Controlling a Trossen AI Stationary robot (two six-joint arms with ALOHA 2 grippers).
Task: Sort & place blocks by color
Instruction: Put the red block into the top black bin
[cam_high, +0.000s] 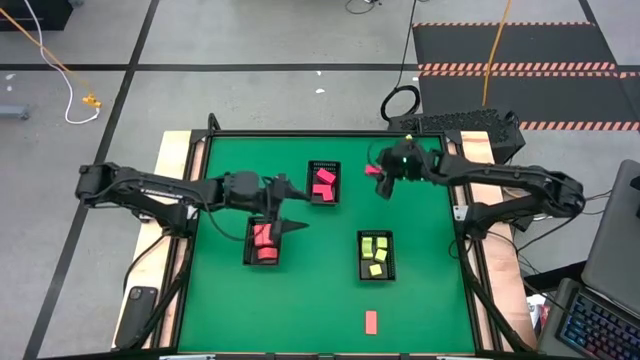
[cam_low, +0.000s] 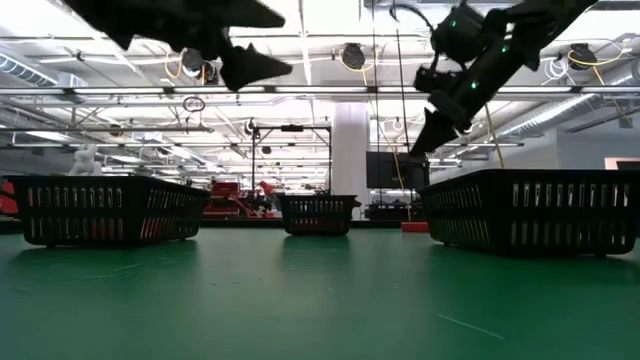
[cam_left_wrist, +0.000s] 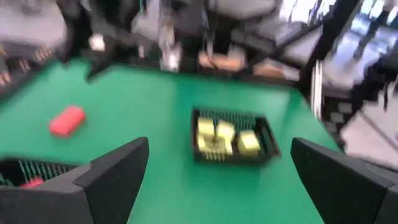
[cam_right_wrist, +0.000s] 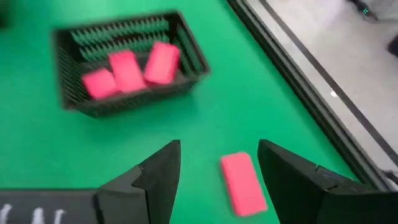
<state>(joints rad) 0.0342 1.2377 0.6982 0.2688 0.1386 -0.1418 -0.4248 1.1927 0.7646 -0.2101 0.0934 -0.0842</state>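
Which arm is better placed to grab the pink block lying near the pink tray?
Right. The right gripper hovers open directly over that pink block beside the pink tray; the left gripper is over the red tray.

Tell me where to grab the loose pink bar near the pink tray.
Pinch the pink bar across its two long sides at mid-length, coming straight down. It lies flat on the mat, clear of the pink tray, long sides bare. The right gripper, open, hovers over it; the left gripper waits over the red tray.
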